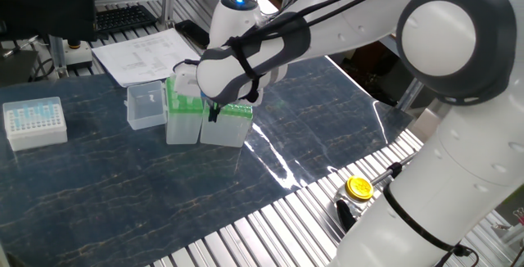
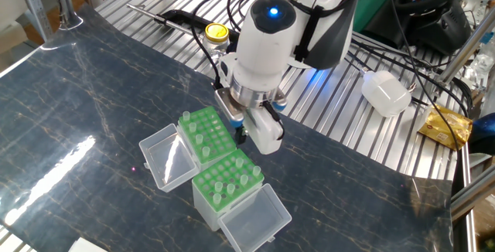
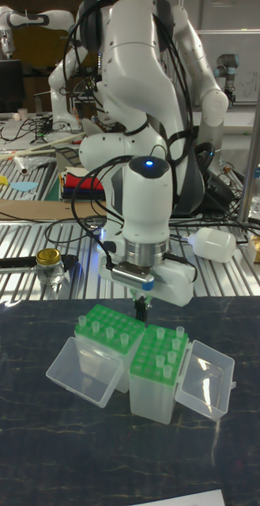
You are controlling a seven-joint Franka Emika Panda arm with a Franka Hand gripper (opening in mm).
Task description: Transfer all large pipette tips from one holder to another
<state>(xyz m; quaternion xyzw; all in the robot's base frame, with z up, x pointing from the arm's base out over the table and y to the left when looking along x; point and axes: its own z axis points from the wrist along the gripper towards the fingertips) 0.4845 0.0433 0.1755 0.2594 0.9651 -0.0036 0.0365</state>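
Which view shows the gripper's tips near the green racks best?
The tall fixed view: the gripper hangs in plain sight just behind the two green racks, near their seam. In the other fixed view it is partly behind its own body; in one fixed view the arm nearly hides it.
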